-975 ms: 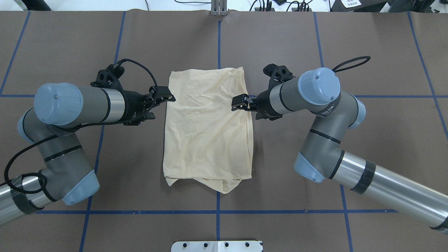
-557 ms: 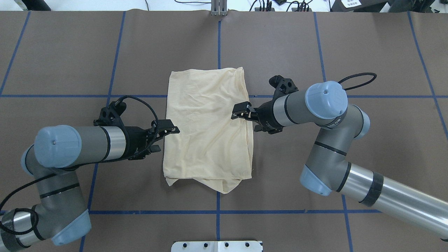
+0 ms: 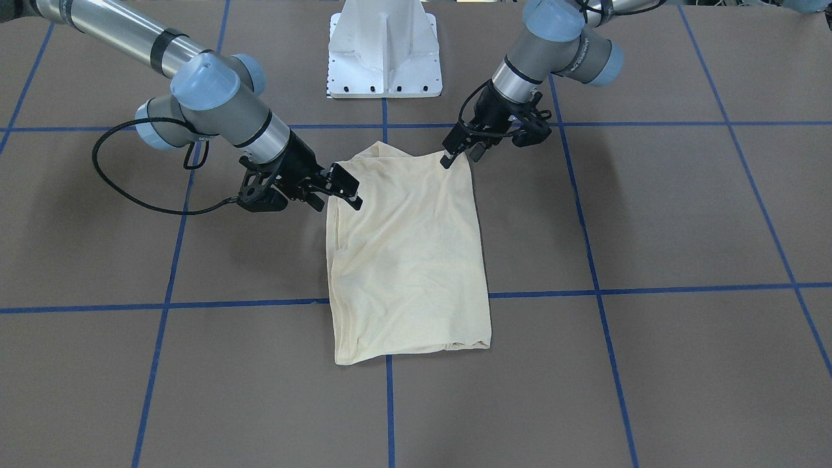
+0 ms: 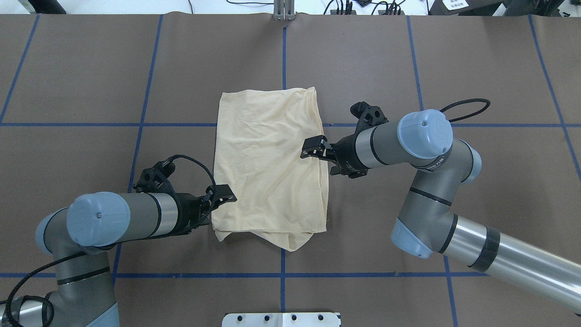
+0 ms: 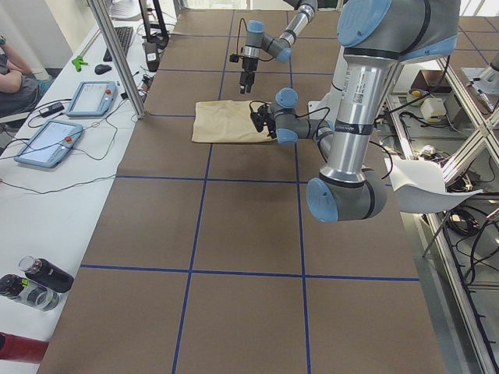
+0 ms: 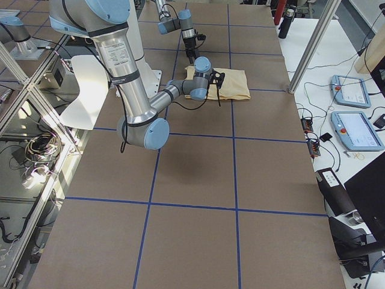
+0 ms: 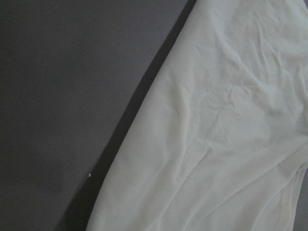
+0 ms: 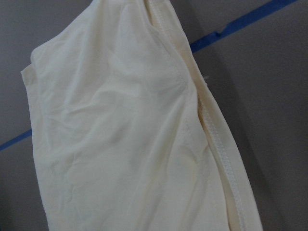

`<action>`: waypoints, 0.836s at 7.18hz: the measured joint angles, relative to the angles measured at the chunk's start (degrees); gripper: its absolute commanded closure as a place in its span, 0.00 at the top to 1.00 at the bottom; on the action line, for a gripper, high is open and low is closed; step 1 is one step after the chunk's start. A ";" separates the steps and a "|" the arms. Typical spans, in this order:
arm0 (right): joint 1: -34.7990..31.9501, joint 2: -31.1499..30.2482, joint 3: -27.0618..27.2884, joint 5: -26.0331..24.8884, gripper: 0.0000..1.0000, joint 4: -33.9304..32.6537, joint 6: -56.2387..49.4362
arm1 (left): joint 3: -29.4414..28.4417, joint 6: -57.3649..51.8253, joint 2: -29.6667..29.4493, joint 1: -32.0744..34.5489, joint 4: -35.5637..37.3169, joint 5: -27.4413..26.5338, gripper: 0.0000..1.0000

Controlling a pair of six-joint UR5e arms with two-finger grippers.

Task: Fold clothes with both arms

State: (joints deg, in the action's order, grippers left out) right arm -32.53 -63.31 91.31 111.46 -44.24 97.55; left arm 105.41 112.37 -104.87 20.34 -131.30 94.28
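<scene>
The pale cream-yellow shirt (image 4: 268,159) lies folded into a flat rectangle at the table's middle; it also shows in the front view (image 3: 409,260). Its print and neck label are hidden. My left gripper (image 4: 224,197) hovers at the shirt's left edge near its near corner, open and empty; it also shows in the front view (image 3: 455,155). My right gripper (image 4: 311,148) hovers over the shirt's right edge around mid-length, open and empty; it also shows in the front view (image 3: 348,188). Both wrist views show only the shirt (image 7: 216,134) (image 8: 120,144) and brown table, no fingers.
The brown table cover carries a blue tape grid (image 4: 283,274). The white pedestal base (image 3: 385,52) stands at the robot's side. Past the table's far edge stand a metal post (image 5: 117,54) and operator tablets (image 5: 92,97). A person sits there.
My left gripper has moved along the shirt's left edge from its far part to its near corner. My right gripper has drifted slightly nearer the robot. The shirt has not moved.
</scene>
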 measured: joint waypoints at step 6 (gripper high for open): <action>0.00 -0.32 0.01 0.24 1.00 -0.09 -0.07 | -1.66 0.31 -0.11 -1.69 0.09 0.03 0.98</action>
State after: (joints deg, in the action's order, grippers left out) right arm -32.52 -63.63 91.32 111.70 -44.33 97.48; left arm 103.75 112.67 -104.98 18.65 -131.22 94.31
